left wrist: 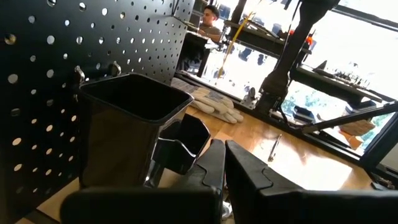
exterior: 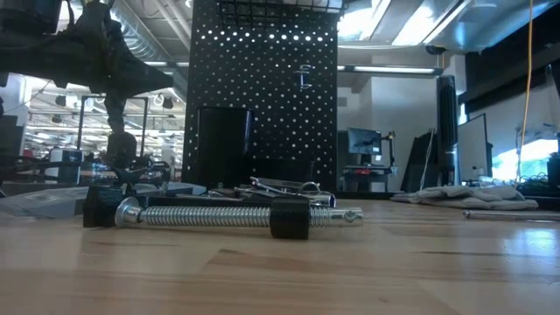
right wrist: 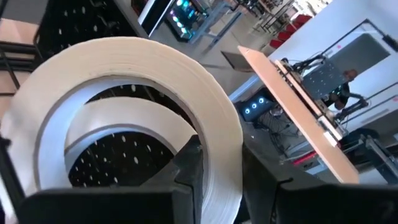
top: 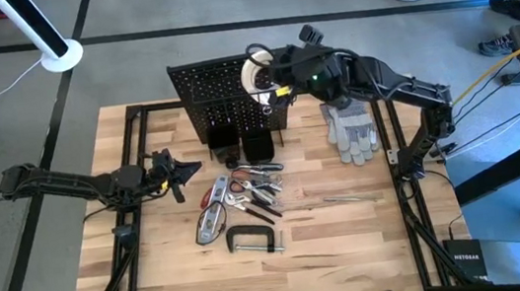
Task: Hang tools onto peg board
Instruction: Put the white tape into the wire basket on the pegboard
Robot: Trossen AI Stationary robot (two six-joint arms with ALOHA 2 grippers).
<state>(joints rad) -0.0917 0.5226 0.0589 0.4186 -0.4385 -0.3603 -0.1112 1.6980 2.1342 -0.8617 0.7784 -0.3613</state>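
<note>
High view: a wooden worktop (top: pixel 342 245) carries an upright black peg board (top: pixel 219 96) near its far edge, with two small black bins (top: pixel 240 148) at the board's foot. Right hand (top: pixel 267 77), at the board's right end above the far edge: clamped on a white tape roll (top: pixel 256 74), one finger passing through the roll's hole, as the right wrist view confirms (right wrist: pixel 205 168). Left hand (top: pixel 179 172), near the worktop's left edge, level with the bins: fingers shut, empty. Loose tools lie mid-worktop in front of the bins: pliers (top: pixel 257 188) with red and black handles, a red utility knife (top: pixel 212 193), a silver metal tool (top: pixel 208 227), and a black C-clamp (top: pixel 252 239) nearest the front edge. Grey work gloves (top: pixel 351 129) rest toward the right edge, beside the board. Low view: the C-clamp's threaded screw (exterior: pixel 210 215) lies flat across the foreground.
</note>
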